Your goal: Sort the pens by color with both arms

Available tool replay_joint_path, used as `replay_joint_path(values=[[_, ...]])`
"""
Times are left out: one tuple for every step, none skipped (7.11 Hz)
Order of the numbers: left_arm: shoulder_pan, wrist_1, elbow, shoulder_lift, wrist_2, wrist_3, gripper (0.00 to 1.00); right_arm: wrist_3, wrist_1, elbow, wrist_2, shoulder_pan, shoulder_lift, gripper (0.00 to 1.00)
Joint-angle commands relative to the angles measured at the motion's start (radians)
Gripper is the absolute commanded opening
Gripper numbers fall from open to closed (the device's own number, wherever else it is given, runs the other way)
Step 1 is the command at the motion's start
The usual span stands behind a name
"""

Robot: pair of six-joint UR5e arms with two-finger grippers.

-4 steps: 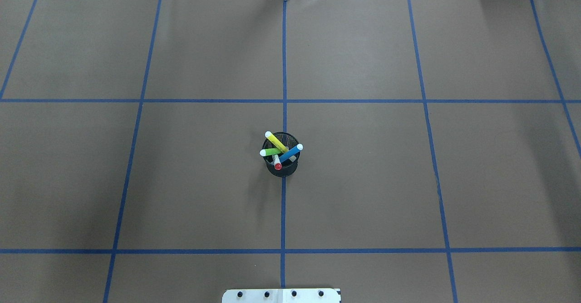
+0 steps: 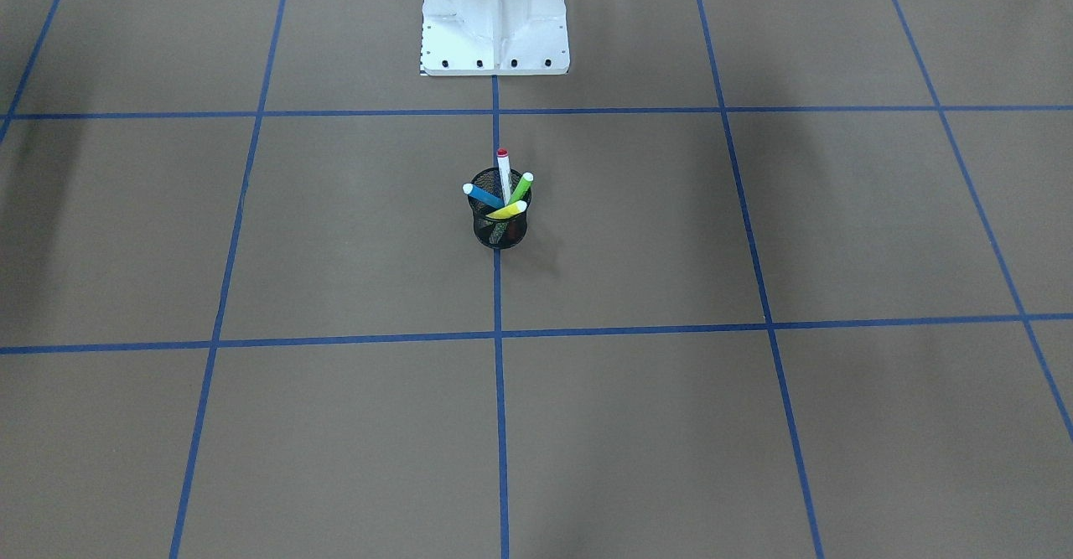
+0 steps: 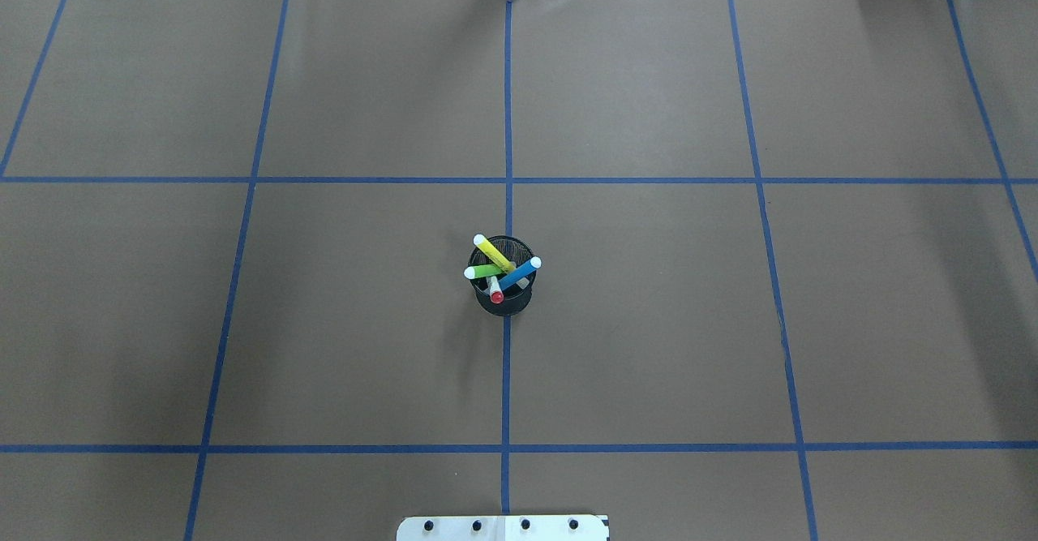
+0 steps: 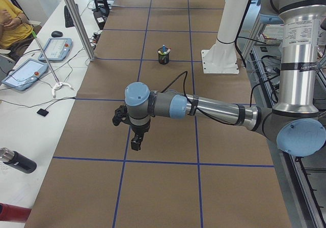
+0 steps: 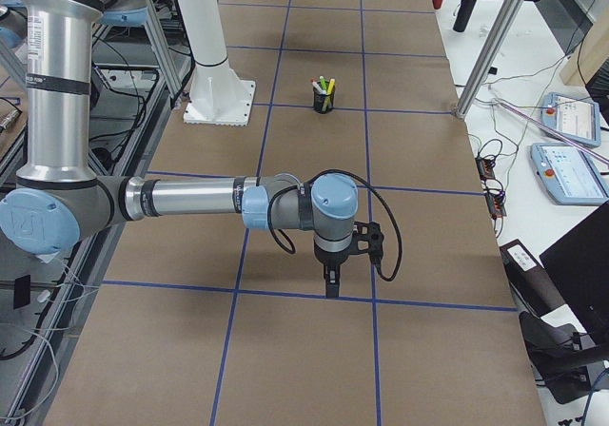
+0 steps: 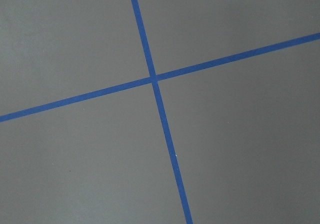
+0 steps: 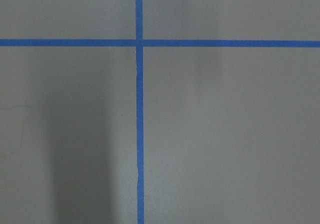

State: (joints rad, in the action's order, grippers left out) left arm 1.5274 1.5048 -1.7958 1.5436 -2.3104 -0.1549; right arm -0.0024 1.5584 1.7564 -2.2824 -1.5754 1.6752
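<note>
1. Seeing all four pens [image 3: 496,268] standing tilted in the black mesh cup [image 3: 503,304], fanned out, none sorted yet.
2. Seeing the left gripper [image 4: 135,145] and the right gripper [image 5: 330,288] hanging over bare table [image 3: 324,322], both pointing down, with the cup sitting between them and well apart from each.
3. Having both grippers wide open; holding nothing, since every pen is in the cup.
4. Bringing only one gripper in at a time, so no bumping together above the small cup.
5. Picking the pen that is leaning toward that gripper: the blue pen [image 3: 519,274] for the right gripper, the green pen [image 3: 485,270] or the yellow pen [image 3: 493,253] for the left gripper, and leaving the red-capped pen [image 3: 495,288] for later.
6. Staying wide open first, coming down from above, then pinching just under the pale tip.
7. Lifting slowly along the pen's lean, since a light cup is probably tipping easily.
</note>
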Motion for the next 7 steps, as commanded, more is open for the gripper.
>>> replay_joint_path(values=[[-0.003, -0.005, 0.010, 0.083, 0.000, 0.009, 1.00, 0.078, -0.084, -0.017, -0.005, 0.002, -0.020, 1.00], [-0.004, 0.000, 0.012, 0.090, -0.001, 0.009, 1.00, 0.131, -0.090, -0.021, -0.008, 0.012, -0.032, 1.00], [-0.004, -0.003, 0.012, 0.101, -0.003, 0.027, 1.00, 0.116, -0.122, -0.031, -0.032, 0.012, -0.037, 1.00], [-0.004, -0.002, 0.006, 0.105, -0.015, 0.029, 1.00, 0.110, -0.133, -0.050, -0.087, 0.012, -0.038, 1.00], [-0.004, 0.026, 0.006, 0.105, -0.038, 0.029, 1.00, 0.117, -0.186, -0.052, -0.133, 0.017, -0.041, 1.00], [-0.007, 0.101, 0.007, 0.102, -0.038, 0.070, 1.00, 0.119, -0.201, -0.045, -0.194, 0.021, -0.043, 1.00], [-0.019, 0.136, 0.012, 0.107, -0.038, 0.143, 1.00, 0.131, -0.201, -0.010, -0.212, 0.062, -0.061, 1.00]])
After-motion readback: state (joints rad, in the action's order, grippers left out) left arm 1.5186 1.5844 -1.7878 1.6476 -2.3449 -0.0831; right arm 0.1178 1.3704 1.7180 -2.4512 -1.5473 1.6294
